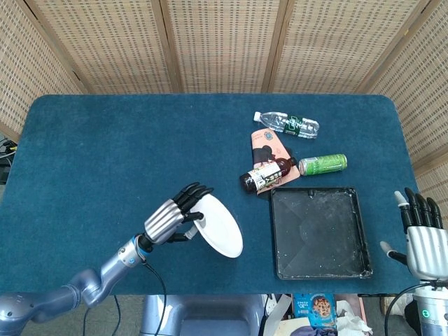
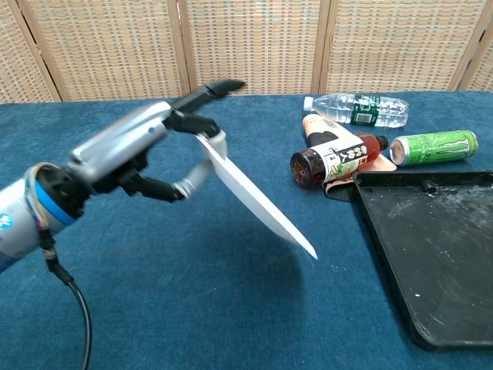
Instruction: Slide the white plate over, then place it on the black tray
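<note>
My left hand [image 1: 173, 215] [image 2: 142, 150] holds the white plate [image 1: 220, 229] [image 2: 258, 196] by its left rim, above the table near the front middle. The plate is tilted steeply, its far edge pointing down and to the right. The black tray [image 1: 319, 232] [image 2: 435, 247] lies flat at the front right, a short way to the right of the plate, with nothing on it. My right hand [image 1: 421, 234] rests off the table's front right corner, fingers spread, holding nothing; the chest view does not show it.
Behind the tray lie a dark sauce bottle [image 1: 264, 173] [image 2: 333, 161], a green can [image 1: 323, 164] [image 2: 433, 147], a clear water bottle [image 1: 286, 124] [image 2: 357, 109] and a pink packet [image 1: 265, 145]. A cable [image 2: 73, 308] hangs from my left forearm.
</note>
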